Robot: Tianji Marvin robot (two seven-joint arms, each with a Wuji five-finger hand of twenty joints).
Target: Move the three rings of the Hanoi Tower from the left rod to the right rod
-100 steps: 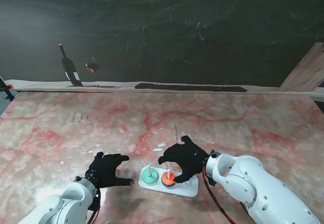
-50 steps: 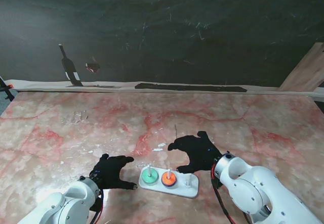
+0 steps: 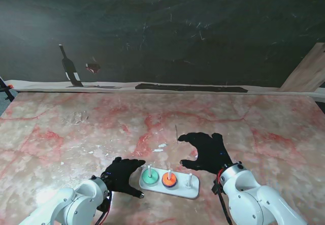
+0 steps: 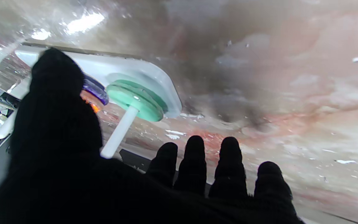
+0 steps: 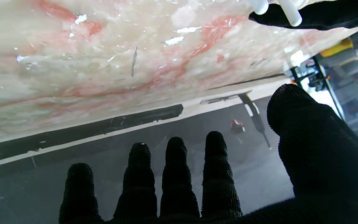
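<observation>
The Hanoi Tower base [image 3: 179, 190], a white tray with three upright rods, lies on the pink marble surface [image 3: 76, 133] near the robot, between the two arms. The green ring [image 3: 149, 177] sits low on the left rod [image 3: 149, 169]. The orange ring [image 3: 168, 180] sits on the middle rod [image 3: 169, 173], with a purple ring [image 4: 96, 88] under it, seen as a dark edge in the left wrist view. The right rod [image 3: 189, 178] stands bare.

The left robot hand [image 3: 123, 174], in a black glove, is just beside the left end of the base, fingers spread apart and holding nothing. Its thumb reaches toward the near corner of the tray; whether it touches the tray cannot be told. In the left wrist view the thumb covers much of the middle rod's rings, while the green ring and its white rod show clearly past it.

The right robot hand [image 3: 208, 151] is farther from the robot than the right end of the base, fingers splayed and empty, its thumb pointing back toward the right rod without reaching it. Its wrist view looks across the surface to the far edge.

At the far edge of the surface a dark strip [image 3: 190, 88] lies on a pale band against the black backdrop [image 3: 177, 32]. A wooden board [image 3: 307, 72] leans at the far right.
</observation>
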